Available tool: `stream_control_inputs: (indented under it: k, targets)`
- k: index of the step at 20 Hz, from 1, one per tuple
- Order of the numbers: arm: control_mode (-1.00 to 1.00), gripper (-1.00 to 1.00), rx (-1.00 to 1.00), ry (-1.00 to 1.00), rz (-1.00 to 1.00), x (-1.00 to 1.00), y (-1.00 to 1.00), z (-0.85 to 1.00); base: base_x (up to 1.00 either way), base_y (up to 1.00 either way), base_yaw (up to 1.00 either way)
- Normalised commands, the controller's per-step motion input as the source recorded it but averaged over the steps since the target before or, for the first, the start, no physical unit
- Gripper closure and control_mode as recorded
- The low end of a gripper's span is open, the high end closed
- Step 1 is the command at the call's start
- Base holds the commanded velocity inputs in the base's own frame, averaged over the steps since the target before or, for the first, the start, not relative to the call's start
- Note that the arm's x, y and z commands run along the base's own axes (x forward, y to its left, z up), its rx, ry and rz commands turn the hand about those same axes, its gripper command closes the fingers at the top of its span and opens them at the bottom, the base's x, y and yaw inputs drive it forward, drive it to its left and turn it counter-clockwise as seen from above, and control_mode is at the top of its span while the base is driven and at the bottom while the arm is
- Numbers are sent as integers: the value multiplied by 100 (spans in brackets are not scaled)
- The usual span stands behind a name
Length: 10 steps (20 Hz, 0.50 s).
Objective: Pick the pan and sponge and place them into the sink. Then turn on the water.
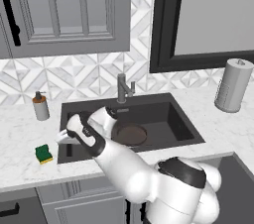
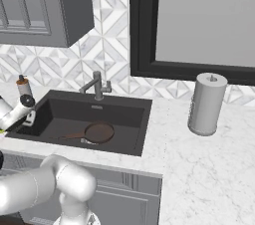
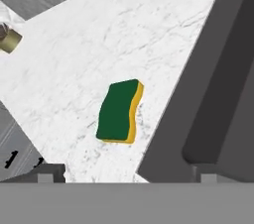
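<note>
The gripper (image 1: pixel 63 138) hangs over the left side of the sink (image 1: pixel 186 126), close to the counter edge; its fingers stand wide apart and hold nothing; in the hand view the two small dark tips (image 3: pixel 207 173) poke up at the bottom, one at about 7 o'clock and one at about 5 o'clock, far from each other.

The sponge (image 3: pixel 119 111) lies flat on the white counter (image 3: pixel 74 69), green side up, with a thin yellow layer showing along one edge; in the hand view it sits near the middle, a bit toward 8 o'clock; in the left base view the sponge sits at about 8 o'clock from the gripper, just beside the sink's left rim but not touching it.

The sponge looks small, light and soft; it should squash a little when pinched, so it will not slip much and will not break; the best hold is likely across its two long sides, near the middle, with the fingers coming straight down.

The pan (image 1: pixel 130 134) already lies in the sink, near the middle; its thin handle (image 2: pixel 72 136) points to about 9 o'clock in the right base view.

The faucet (image 1: pixel 123 88) stands behind the sink at 12 o'clock; its lever is too small to read well, but it seems untouched; no water runs.
</note>
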Motion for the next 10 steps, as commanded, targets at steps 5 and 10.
stream_control_inputs:
  k: [5, 10]
  targets:
    - [-100, -100, -13, 20, 10, 1, 31, 21, 0, 0, 0]
    - [-100, -100, -14, 29, 7, 6, 50, -2, 0, 0, 0]
